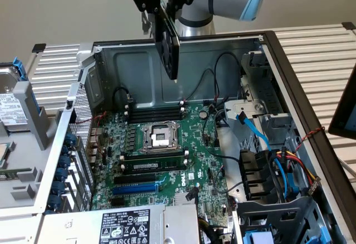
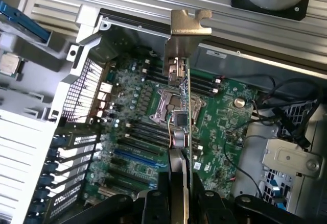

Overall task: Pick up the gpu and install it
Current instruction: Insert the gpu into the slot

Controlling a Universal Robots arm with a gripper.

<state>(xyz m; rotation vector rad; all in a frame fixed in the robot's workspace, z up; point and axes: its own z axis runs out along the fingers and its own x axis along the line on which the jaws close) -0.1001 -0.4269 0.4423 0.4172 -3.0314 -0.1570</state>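
One arm is working over one open computer case (image 1: 139, 71). Its single gripper (image 1: 166, 8) is clamping the gpu (image 1: 168, 44), one finger pressing on each face of the card. The gpu is hanging edge-on in the air above the case, clear of the motherboard (image 1: 192, 144) and touching nothing but the gripper. One round black fan is showing on the face turned toward the exterior view's left.

In the wrist view the gripper (image 2: 177, 188) is gripping one end of the gpu (image 2: 187, 106). The card's one silver bracket (image 2: 190, 25) is standing at the far end, with the green board edge running between the two.

Items counted on the motherboard:
- one CPU socket (image 1: 159, 137)
- one coin cell (image 1: 203, 112)
- one blue slot (image 1: 135, 188)

A bank of black memory slots is lying beyond the socket, and I cannot count them with certainty. One light-blue cable (image 1: 253, 127) is trailing down on the exterior view's right. One labelled power supply (image 1: 122, 224) is sitting at the near edge. One hard drive (image 1: 10, 108) is lying outside the case on the exterior view's left.
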